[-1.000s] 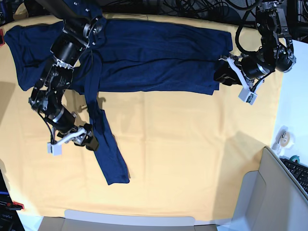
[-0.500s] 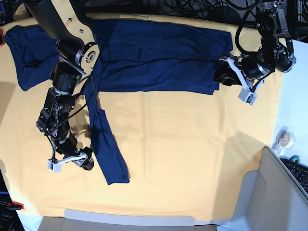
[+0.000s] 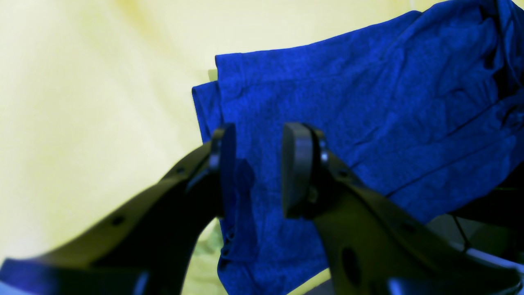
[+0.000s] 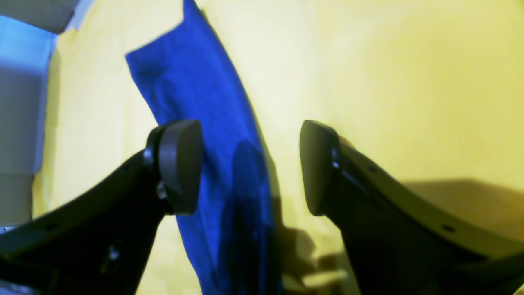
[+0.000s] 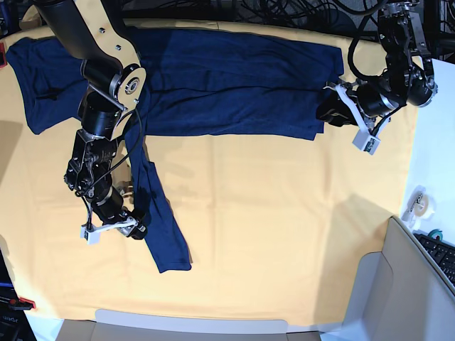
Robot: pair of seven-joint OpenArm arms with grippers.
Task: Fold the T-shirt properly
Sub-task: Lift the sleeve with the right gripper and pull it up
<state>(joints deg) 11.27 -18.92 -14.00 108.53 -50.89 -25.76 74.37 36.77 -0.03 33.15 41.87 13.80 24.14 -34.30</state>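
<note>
The navy T-shirt (image 5: 227, 78) lies spread across the far side of the yellow cloth (image 5: 284, 227). One long sleeve (image 5: 160, 227) trails toward the front left. My right gripper (image 5: 135, 226) is low at that sleeve's left edge. In the right wrist view its open jaws (image 4: 249, 164) straddle the sleeve (image 4: 196, 94), and neither pad touches the fabric. My left gripper (image 5: 330, 110) sits at the shirt's right edge. Its fingers (image 3: 258, 168) stand apart over the cloth (image 3: 368, 102), with a small fold raised against the left pad.
A grey plastic box (image 5: 398, 284) stands at the front right corner. A tape roll (image 5: 416, 202) and a keyboard (image 5: 441, 252) lie on the white surface to the right. Cables (image 5: 284, 11) run along the back edge.
My right arm has swung toward the front along the sleeve and now sits close against its left edge, still open. The left arm and the shirt body have not moved.
</note>
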